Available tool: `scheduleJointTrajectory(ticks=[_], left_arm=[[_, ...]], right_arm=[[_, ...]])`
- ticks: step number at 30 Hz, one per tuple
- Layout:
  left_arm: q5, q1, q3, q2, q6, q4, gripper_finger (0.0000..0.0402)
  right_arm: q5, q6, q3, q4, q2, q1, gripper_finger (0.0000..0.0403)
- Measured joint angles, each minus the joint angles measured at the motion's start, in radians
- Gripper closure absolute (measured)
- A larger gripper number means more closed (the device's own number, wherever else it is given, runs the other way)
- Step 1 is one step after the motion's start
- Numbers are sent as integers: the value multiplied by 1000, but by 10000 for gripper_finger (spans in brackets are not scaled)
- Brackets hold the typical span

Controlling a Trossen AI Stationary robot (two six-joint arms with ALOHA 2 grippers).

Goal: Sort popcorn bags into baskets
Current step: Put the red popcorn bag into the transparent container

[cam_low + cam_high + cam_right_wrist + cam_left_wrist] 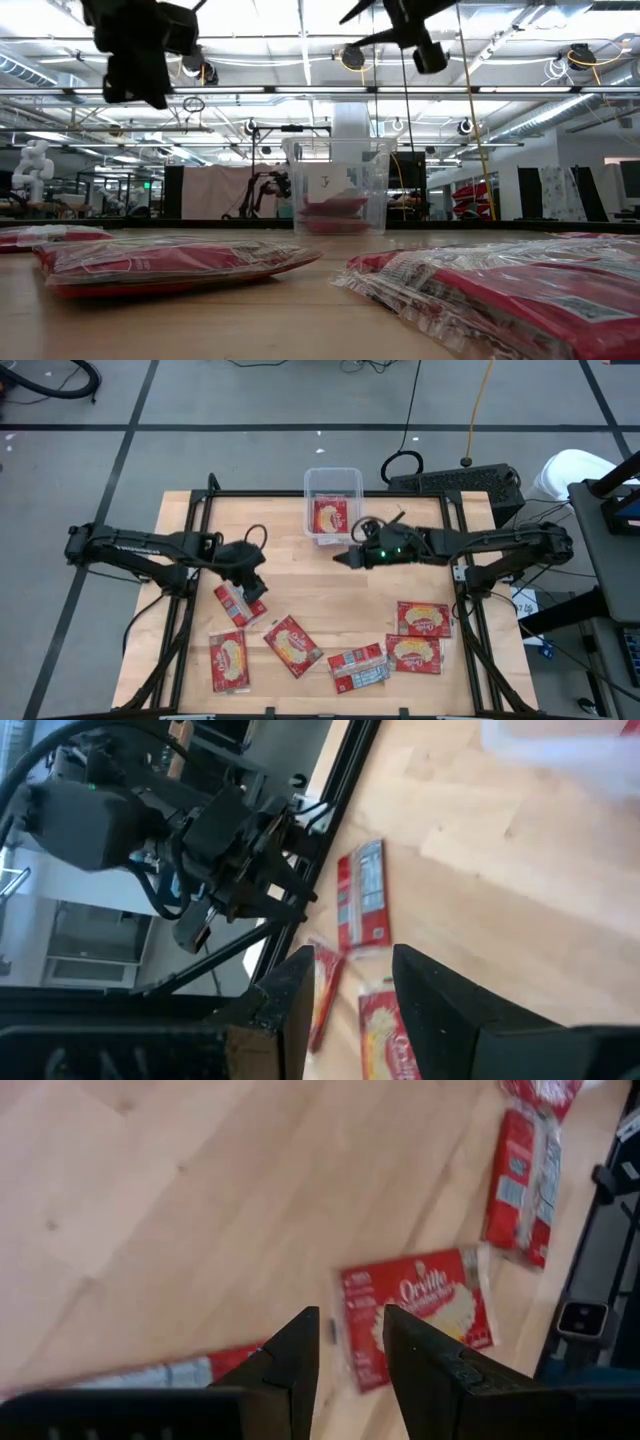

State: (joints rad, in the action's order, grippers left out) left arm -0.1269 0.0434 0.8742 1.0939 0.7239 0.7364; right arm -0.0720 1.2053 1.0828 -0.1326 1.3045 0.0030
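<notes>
Wooden table point(300, 590), scattered popcorn bags point(293, 645)

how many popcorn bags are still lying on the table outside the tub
6 flat red popcorn packets: one under the left gripper at, one near the front left, one beside it, one front centre, two on the right. None looks hidden.

"Orville" in white script on a red popcorn bag point(415, 1313), other print unreadable

Bright overhead ceiling lights; low view's foreground packets blurred.
</notes>
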Motion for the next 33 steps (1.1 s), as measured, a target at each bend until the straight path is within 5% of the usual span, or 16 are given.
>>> scheduleJointTrajectory(ticks=[6, 19, 33], left_arm=[[87, 166, 0, 0, 154, 0, 267], [151, 422, -1, 177, 374, -63, 133], [288, 595, -1, 427, 60, -157, 132]], right_arm=[[-81, 72, 0, 0, 0, 116, 271], [-82, 117, 0, 0, 3, 176, 271], [156, -35, 0, -3, 3, 219, 271]])
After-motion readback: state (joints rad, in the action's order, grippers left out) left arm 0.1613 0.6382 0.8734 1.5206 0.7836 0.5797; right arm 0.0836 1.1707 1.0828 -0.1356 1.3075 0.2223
